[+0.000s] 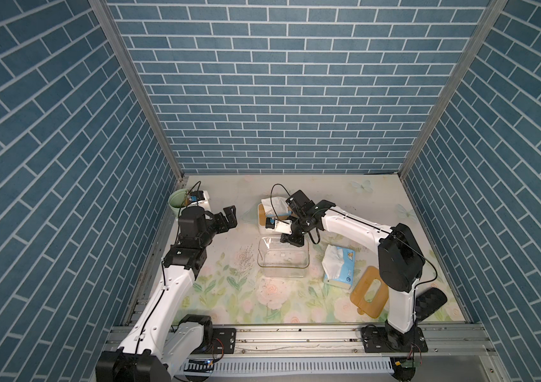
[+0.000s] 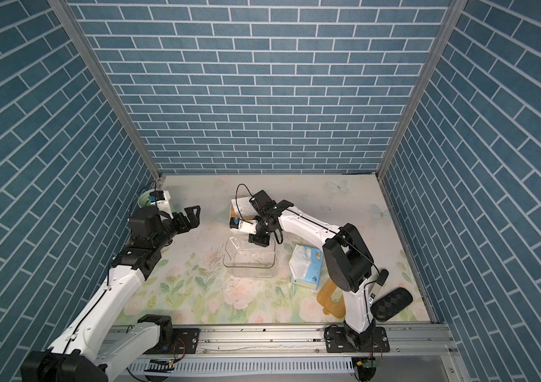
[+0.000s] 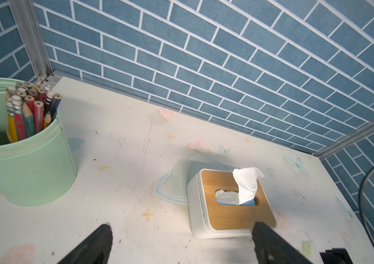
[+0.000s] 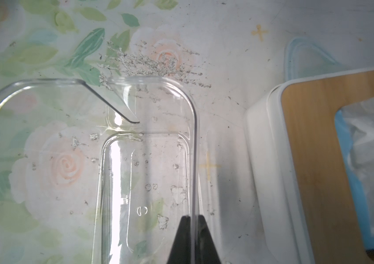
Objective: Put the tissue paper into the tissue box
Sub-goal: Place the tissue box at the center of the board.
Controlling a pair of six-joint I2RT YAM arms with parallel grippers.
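The tissue paper point(image 1: 338, 268) point(image 2: 305, 266) is a blue pack with white sheets spilling out, lying flat on the flowered table. To its left stands a clear plastic tissue box point(image 1: 282, 261) point(image 2: 251, 261) point(image 4: 145, 173), open-topped and empty. My right gripper point(image 1: 292, 239) point(image 2: 259, 238) point(image 4: 191, 220) points down at this box's far wall and is shut on that thin clear wall. My left gripper point(image 1: 226, 218) point(image 2: 189, 216) point(image 3: 182, 229) hovers open at the left with nothing between its fingers.
A white tissue box with a wooden lid point(image 1: 262, 218) point(image 3: 227, 217) point(image 4: 307, 160) and a sheet sticking up stands just behind the clear one. A loose wooden lid point(image 1: 361, 291) and a black case point(image 1: 431, 302) lie front right. A green cup of pencils point(image 1: 176, 201) point(image 3: 21, 164) stands back left.
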